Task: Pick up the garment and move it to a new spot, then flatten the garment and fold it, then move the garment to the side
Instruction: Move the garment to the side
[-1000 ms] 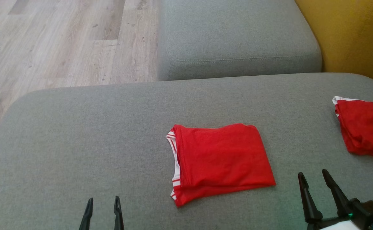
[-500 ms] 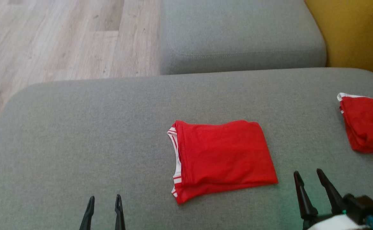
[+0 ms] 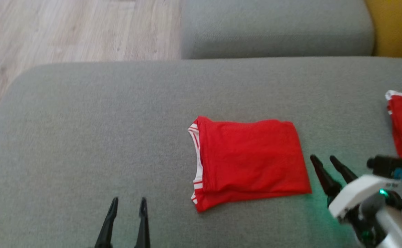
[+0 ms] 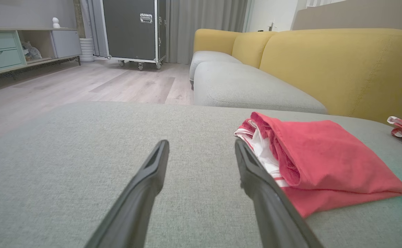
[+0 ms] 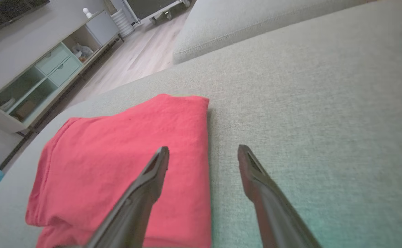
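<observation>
Garment (image 3: pixel 252 158): folded, likely light, soft and floppy; pinch all layers at its edge. Left gripper (image 3: pixel 129 200) and right gripper (image 3: pixel 322 158): jaws wide apart, empty.

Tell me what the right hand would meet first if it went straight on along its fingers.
Probably the folded red garment: the open right hand points along its edge, one finger over the cloth, the other over bare grey cushion. How high it sits above them is unclear.
</observation>
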You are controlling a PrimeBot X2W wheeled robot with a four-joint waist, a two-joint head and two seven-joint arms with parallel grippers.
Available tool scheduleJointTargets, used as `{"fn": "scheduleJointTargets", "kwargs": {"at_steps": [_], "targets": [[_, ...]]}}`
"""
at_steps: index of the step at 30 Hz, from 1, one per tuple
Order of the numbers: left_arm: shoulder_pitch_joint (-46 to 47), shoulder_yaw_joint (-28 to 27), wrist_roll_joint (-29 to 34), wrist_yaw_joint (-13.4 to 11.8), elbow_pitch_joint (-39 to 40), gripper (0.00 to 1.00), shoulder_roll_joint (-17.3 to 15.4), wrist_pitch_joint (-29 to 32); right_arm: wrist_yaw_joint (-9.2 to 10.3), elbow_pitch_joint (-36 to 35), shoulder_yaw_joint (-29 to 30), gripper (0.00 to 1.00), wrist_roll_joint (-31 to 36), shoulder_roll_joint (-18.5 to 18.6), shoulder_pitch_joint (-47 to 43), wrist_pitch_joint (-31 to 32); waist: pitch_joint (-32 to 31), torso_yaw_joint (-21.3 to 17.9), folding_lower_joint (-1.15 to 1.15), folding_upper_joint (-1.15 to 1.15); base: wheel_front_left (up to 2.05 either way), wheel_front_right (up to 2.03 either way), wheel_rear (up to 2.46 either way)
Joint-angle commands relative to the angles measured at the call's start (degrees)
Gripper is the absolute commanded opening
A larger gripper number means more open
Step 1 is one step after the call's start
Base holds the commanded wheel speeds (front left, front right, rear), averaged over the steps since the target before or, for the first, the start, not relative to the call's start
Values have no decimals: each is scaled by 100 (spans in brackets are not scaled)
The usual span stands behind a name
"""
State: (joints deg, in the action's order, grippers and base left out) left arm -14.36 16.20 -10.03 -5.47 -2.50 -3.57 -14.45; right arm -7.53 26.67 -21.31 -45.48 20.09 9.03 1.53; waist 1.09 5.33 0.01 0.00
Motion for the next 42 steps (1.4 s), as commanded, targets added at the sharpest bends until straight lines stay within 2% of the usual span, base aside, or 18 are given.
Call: {"fn": "scheduleJointTargets", "kwargs": {"at_steps": [1,8,9,10,11,12,18,22,27,35,42], "targets": [[303,-113,54,18,216,100,68,-55,4,-129,-122,100,-174,155,235,47,113,77,-1,0,0,0,0],[561,184,209,-46,280,100,68,-55,4,106,-652,100,-1497,524,759,660,460,256,-1,0,0,0,0],[594,217,205,-52,295,100,68,-55,4,129,-747,86,-1611,563,813,719,509,277,-1,0,0,0,0],[625,246,200,-58,308,100,68,-55,4,148,-830,41,-1735,592,861,770,550,293,-1,0,0,0,0],[654,273,194,-62,317,100,68,-55,4,151,-900,8,-1870,619,905,809,596,311,-1,0,0,0,0],[683,296,187,-68,321,100,68,-55,4,149,-960,0,-2010,646,943,847,634,326,-1,0,0,0,0],[756,325,152,-165,316,100,68,-55,4,-73,-1173,0,-2512,1056,1157,744,755,294,-1,0,0,0,0],[811,331,186,-201,379,100,68,-55,4,-312,-1333,0,-2589,1591,1309,748,857,123,-1,0,0,0,0],[985,374,152,-273,520,100,68,-55,4,-611,-1353,0,-2629,2443,1536,827,1158,-171,-1,0,0,0,0],[1463,587,54,-380,481,100,69,-55,4,-993,-964,0,-2620,3734,1831,774,1699,-616,-1,0,0,0,0],[1823,611,99,-347,343,100,69,-55,4,-775,-453,0,-2561,4496,1868,610,1937,-846,-1,0,0,0,0]]}}
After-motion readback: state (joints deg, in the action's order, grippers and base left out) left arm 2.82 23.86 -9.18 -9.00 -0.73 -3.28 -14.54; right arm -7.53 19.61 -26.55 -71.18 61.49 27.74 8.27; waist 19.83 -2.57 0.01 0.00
